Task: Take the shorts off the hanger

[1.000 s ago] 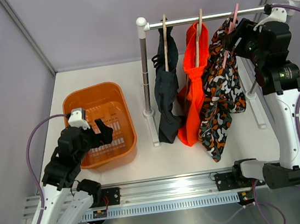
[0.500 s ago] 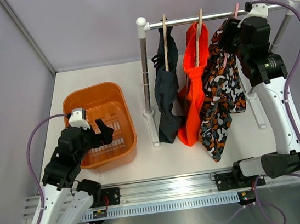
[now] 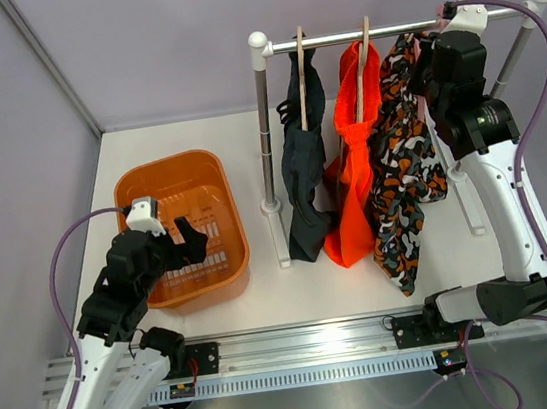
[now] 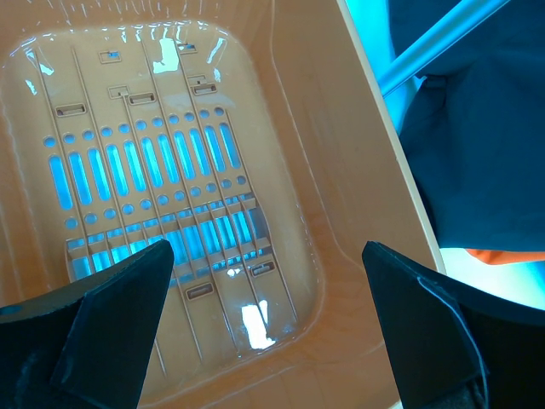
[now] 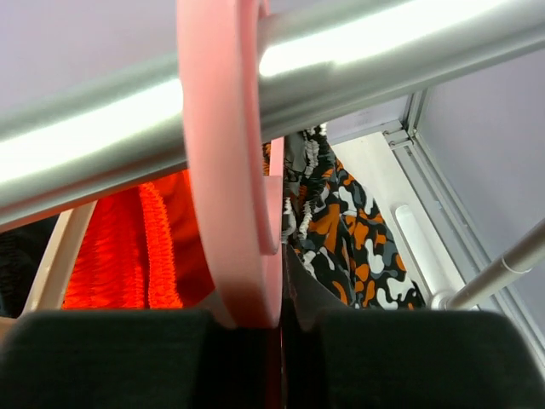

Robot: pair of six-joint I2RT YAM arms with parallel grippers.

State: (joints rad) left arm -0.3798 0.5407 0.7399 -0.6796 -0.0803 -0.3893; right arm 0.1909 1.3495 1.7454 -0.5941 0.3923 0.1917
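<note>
Pink hanger [image 5: 228, 170] clamped between right fingers [image 5: 102, 358]: clear in wrist view only.

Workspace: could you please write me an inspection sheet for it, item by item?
Surface: white table, with the rack standing on its right half.
Job's things: navy shorts, orange shorts and camouflage shorts all hang from the bar; orange basket holds nothing.
Clutter: nothing seen.
Grippers: left tool open above the basket; right tool shut on the pink hanger of the camouflage shorts.
Cables: a purple cable loops beside each arm.
Surroundings: grey walls; metal rail at the near edge.
</note>
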